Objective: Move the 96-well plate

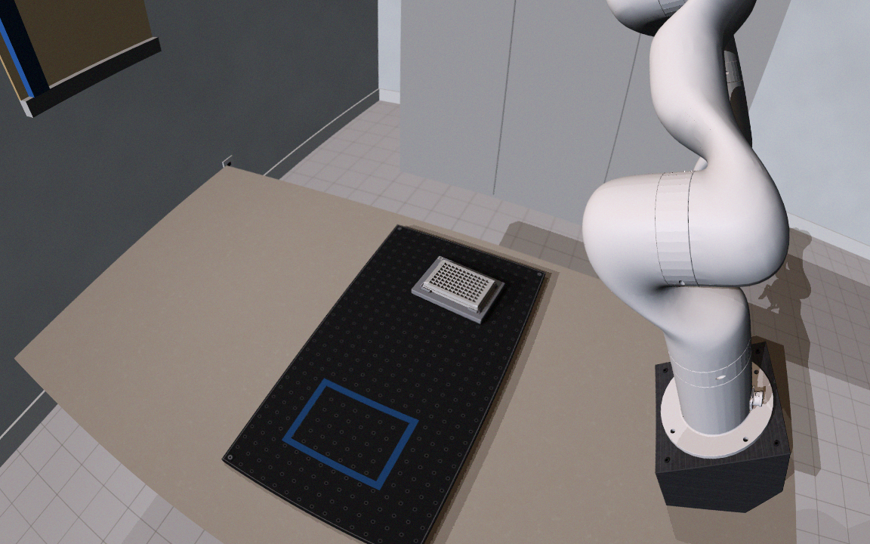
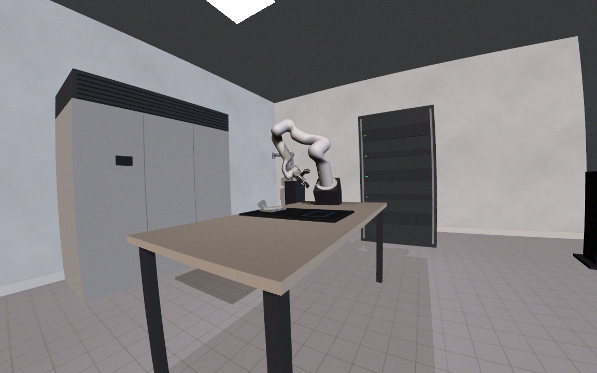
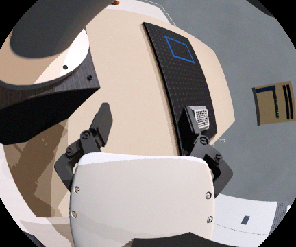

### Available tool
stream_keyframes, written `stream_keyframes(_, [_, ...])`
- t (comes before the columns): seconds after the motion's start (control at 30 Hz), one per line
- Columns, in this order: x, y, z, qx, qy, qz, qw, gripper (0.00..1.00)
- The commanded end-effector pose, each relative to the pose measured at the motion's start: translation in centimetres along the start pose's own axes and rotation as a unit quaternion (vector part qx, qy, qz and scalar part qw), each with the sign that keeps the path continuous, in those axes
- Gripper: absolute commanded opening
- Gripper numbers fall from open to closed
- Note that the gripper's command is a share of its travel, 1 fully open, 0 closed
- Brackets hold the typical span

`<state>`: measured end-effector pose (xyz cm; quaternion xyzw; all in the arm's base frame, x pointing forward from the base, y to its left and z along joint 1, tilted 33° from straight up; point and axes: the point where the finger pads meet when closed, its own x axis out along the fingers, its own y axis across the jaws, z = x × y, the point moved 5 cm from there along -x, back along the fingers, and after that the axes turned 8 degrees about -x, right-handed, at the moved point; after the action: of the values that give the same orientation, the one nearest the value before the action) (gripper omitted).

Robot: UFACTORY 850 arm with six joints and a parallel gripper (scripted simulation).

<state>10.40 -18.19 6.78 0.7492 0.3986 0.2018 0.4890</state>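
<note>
The white 96-well plate (image 1: 458, 282) sits flat in the grey plate nest (image 1: 457, 291) at the far end of the black deck mat (image 1: 390, 372). The blue taped outline (image 1: 350, 433) of the bench spot lies at the near end of the mat, with nothing in it. The plate also shows in the wrist view (image 3: 199, 117), with the outline (image 3: 179, 49) beyond it. My gripper (image 3: 145, 112) is wide open and empty, held high above the table, well away from the plate. It is hidden behind the arm in the top view and tiny in the exterior view (image 2: 301, 176).
The arm's base stands on a black pedestal (image 1: 722, 433) at the right side of the tan table. Grey cabinets (image 2: 147, 185) stand behind the table, and a dark rack (image 2: 397, 173) stands against the back wall.
</note>
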Motion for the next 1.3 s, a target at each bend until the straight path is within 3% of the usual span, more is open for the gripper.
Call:
stream_keyframes(0.0, [0.0, 0.0, 0.0, 0.000, 0.000, 0.000, 1.000, 1.00])
stream_keyframes(0.53, [0.0, 0.0, 0.0, 0.000, 0.000, 0.000, 1.000, 1.00])
stream_keyframes(0.77, [0.1, 0.8, 2.2, -0.109, -0.005, -0.042, 0.993, 1.00])
stream_keyframes(1.03, [0.3, 1.8, 4.1, -0.231, -0.001, -0.089, 0.969, 1.00])
stream_keyframes(1.1, [0.3, 1.8, 4.1, -0.231, -0.001, -0.089, 0.969, 1.00])
stream_keyframes(1.27, [0.5, 2.4, 5.1, -0.305, 0.007, -0.117, 0.945, 1.00])
